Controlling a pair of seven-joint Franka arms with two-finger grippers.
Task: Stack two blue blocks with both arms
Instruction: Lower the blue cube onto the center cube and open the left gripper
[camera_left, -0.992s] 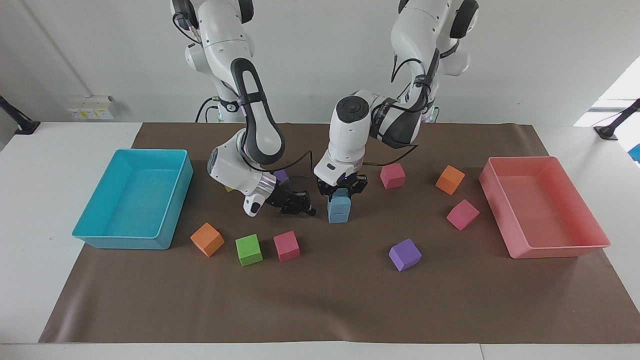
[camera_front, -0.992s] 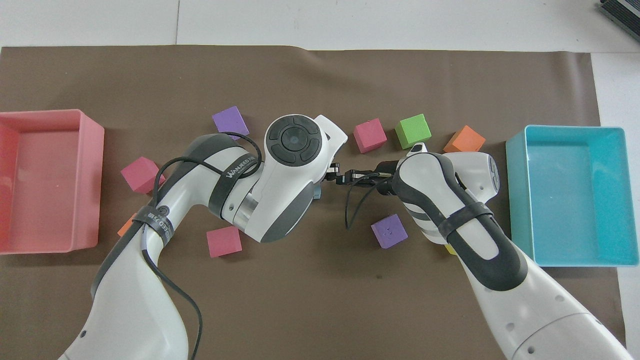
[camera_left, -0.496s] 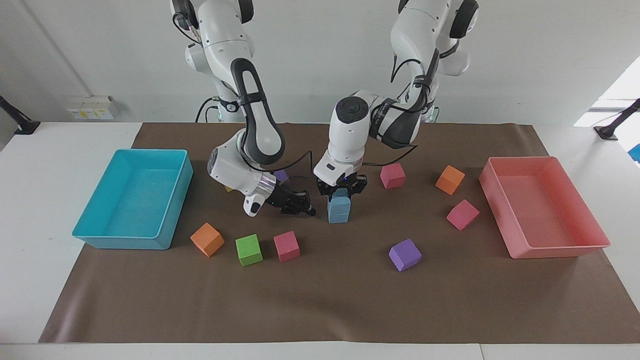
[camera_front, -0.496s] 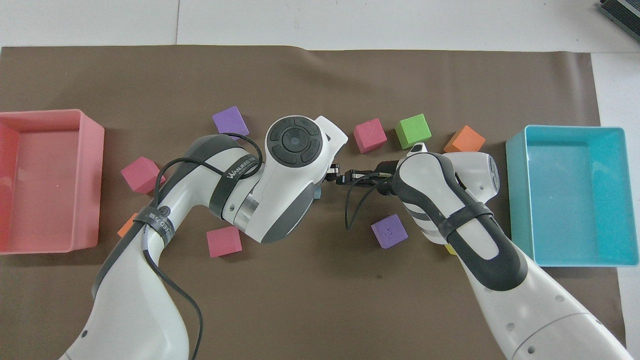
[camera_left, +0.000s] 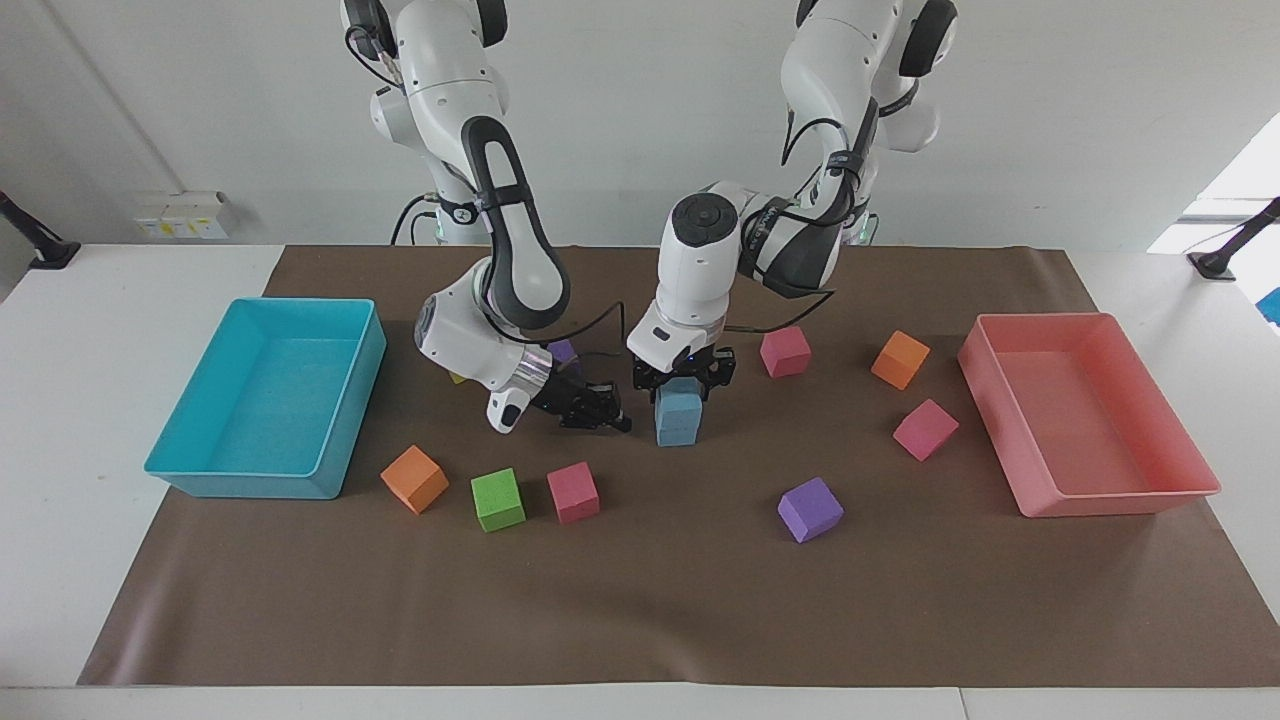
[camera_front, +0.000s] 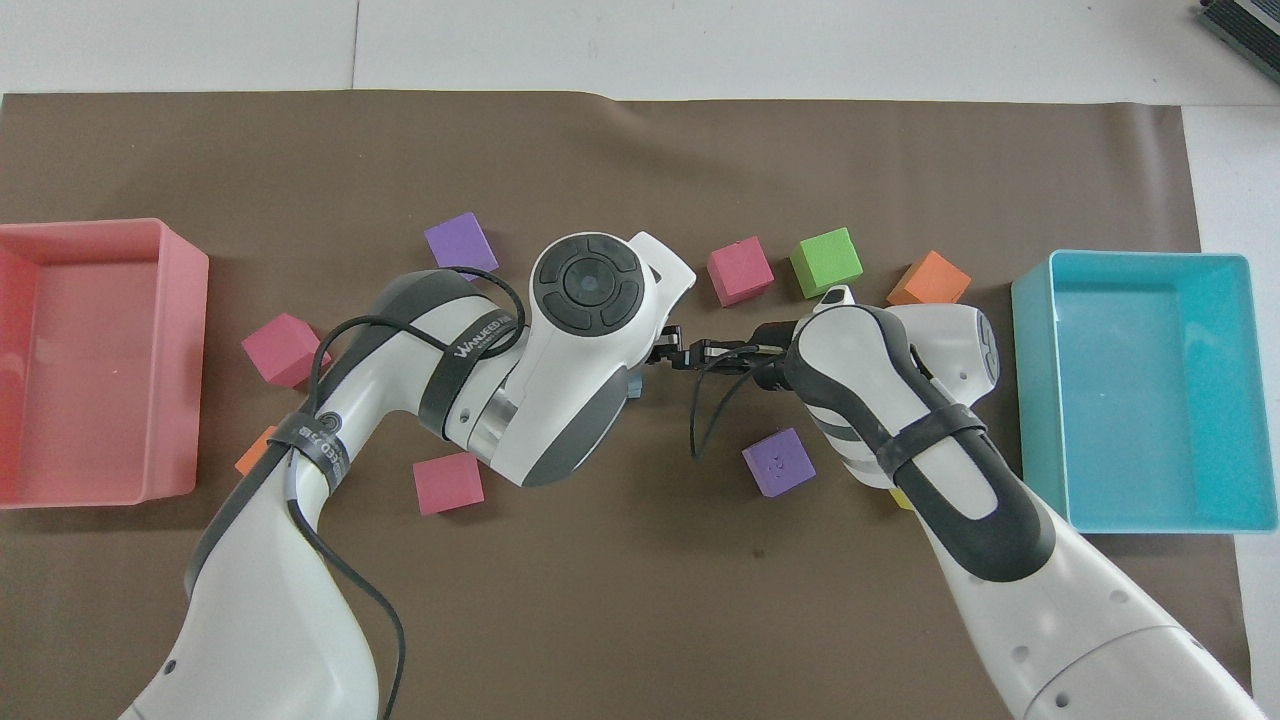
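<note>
Upper blue block (camera_left: 680, 402): sits squarely on the lower blue block (camera_left: 677, 430), in the middle of the tabletop (camera_left: 640, 600), a two-high stack.
Left end effector (camera_left: 683, 382): directly on top of the stack, pointing straight down, its tips at the sides of the upper blue block; I cannot tell whether it pinches the block or has let go.
Right end effector (camera_left: 605, 415): closed on nothing, tips together, low over the tabletop just beside the stack toward the right arm's end, not touching it.
Overhead: the left arm's wrist covers the stack; only a sliver of blue (camera_front: 634, 383) shows at its edge.
Change from a second ago: the stack stands in the same spot; a little more of the upper blue block's face shows beneath the left end effector; the right end effector has barely shifted.
</note>
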